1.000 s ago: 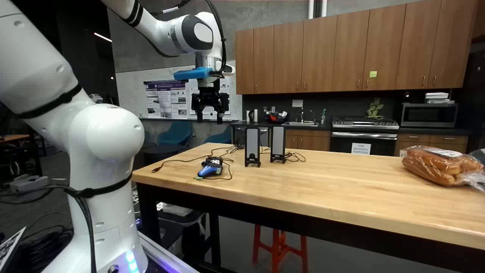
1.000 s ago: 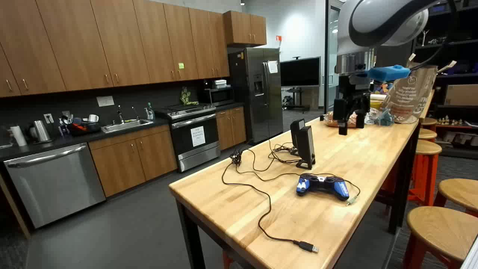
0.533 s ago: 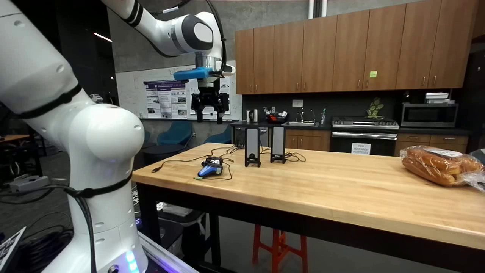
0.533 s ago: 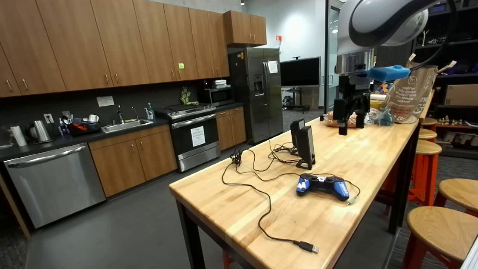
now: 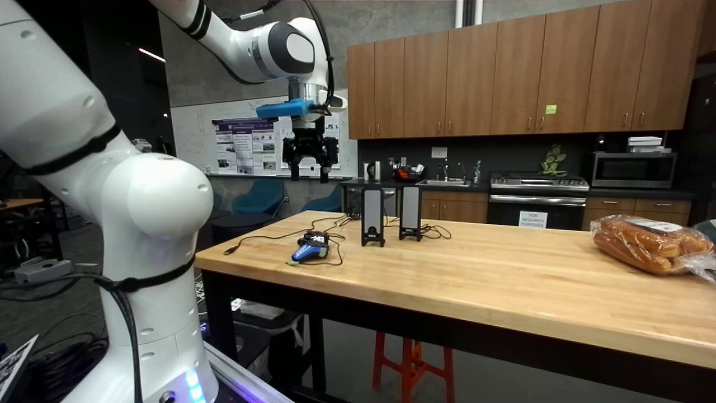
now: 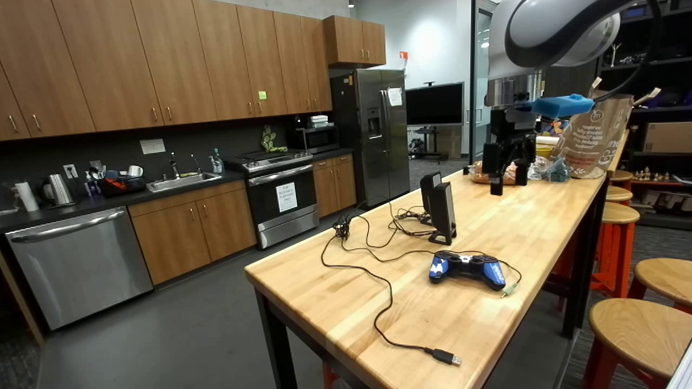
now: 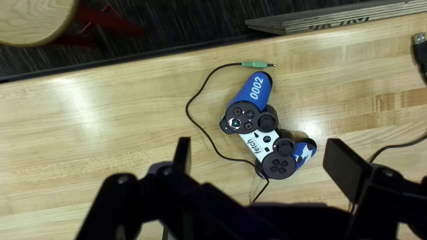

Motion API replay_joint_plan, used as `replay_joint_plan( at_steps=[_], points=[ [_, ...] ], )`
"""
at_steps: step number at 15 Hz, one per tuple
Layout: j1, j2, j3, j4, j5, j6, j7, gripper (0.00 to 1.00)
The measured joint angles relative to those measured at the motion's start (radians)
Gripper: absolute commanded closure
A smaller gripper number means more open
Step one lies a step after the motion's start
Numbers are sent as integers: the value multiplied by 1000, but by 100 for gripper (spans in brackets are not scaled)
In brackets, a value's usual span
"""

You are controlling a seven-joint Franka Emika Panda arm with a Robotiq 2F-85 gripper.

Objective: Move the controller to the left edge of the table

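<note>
The controller (image 5: 312, 246) is a dark gamepad with blue grips. It lies flat on the light-wood table (image 5: 503, 274) and also shows in an exterior view (image 6: 466, 268). In the wrist view the controller (image 7: 260, 141) lies slantwise, with a white "fetch" middle part. A thin dark cable with a green plug (image 7: 255, 64) lies around it and crosses its lower end. My gripper (image 5: 309, 173) is open and empty, pointing down well above the table. In the wrist view my gripper (image 7: 261, 150) has its fingers wide apart, with part of the controller seen between them, far below.
Two upright speakers (image 5: 372, 218) (image 5: 410, 214) stand on the table beside the controller. Loose cables (image 6: 378, 259) run over the table, one ending in a USB plug (image 6: 444, 356). Bagged bread (image 5: 651, 243) and a paper bag (image 6: 592, 135) stand farther along. Stools (image 6: 640, 324) are alongside.
</note>
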Motion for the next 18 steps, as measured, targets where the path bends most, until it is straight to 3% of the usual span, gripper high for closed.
replay_joint_plan(
  at_steps=[11, 18],
  points=[
    [12, 40, -1, -34, -118, 113, -199, 0],
    [83, 75, -12, -92, -117, 243, -323, 0]
  ],
)
